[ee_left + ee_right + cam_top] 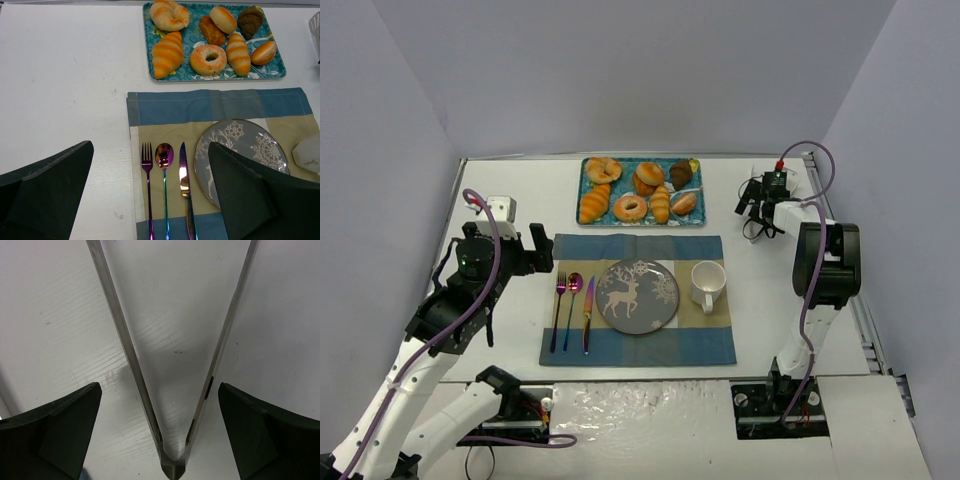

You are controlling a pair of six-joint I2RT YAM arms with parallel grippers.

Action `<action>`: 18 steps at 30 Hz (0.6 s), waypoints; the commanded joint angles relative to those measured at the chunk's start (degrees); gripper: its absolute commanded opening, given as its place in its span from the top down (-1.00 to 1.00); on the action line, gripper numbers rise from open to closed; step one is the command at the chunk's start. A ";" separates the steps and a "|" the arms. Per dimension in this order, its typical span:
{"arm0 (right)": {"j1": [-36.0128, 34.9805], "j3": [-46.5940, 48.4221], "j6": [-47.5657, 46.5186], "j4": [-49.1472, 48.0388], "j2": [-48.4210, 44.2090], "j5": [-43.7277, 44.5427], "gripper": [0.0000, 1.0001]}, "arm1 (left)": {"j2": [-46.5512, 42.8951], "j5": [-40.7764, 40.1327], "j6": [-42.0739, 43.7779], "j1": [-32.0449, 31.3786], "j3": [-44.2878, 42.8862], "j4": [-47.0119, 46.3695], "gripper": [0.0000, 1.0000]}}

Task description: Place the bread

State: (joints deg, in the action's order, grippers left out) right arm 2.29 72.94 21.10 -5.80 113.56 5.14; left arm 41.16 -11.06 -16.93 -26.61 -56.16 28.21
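Observation:
The bread [683, 203] is a small oval golden bun with a pale strip, lying at the right end of the teal tray [642, 223]; the left wrist view shows the bread [262, 52] there too. My left gripper [535, 249] hovers open over the placemat's left edge, and in its own view the left gripper [151, 150] holds nothing above the cutlery. My right gripper [752, 205] is at the back right of the table. It stands open, the right gripper [159, 390] straddling V-shaped metal tongs [125, 340] that lie on the table, fingers apart from them.
A grey deer-patterned plate [660, 300] sits on the blue and beige placemat [620, 247], with a white mug [708, 284] to its right and a fork, spoon and knife [573, 310] to its left. The tray also holds a doughnut [630, 208] and several ridged rolls.

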 commanded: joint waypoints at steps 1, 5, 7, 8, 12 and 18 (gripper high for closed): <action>0.85 2.90 0.69 -0.88 1.08 1.59 -0.99 | 0.66 -1.23 0.58 -0.20 -1.67 -3.32 -0.94; 1.39 2.91 0.78 -0.79 1.82 1.91 -0.98 | 0.98 -1.28 0.58 -0.24 -1.80 -3.16 -0.94; 1.53 2.98 0.87 -0.79 2.20 2.22 -0.98 | 1.03 -1.36 0.58 -0.23 -1.88 -3.12 -0.94; 1.57 3.06 0.88 -0.79 2.40 2.31 -0.97 | 1.03 -1.40 0.58 -0.27 -1.92 -3.08 -0.94; 1.58 3.66 0.70 -0.84 3.65 2.11 -0.93 | 1.38 -1.85 0.49 -0.24 -2.02 -2.76 -0.94; 1.58 4.70 0.22 -0.75 5.30 1.60 -0.82 | 1.38 -2.03 0.49 -0.21 -1.93 -2.81 -0.94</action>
State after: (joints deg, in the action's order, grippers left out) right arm 3.42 75.61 21.08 -6.28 117.49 6.66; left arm 42.19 -12.12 -16.92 -26.61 -56.16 28.25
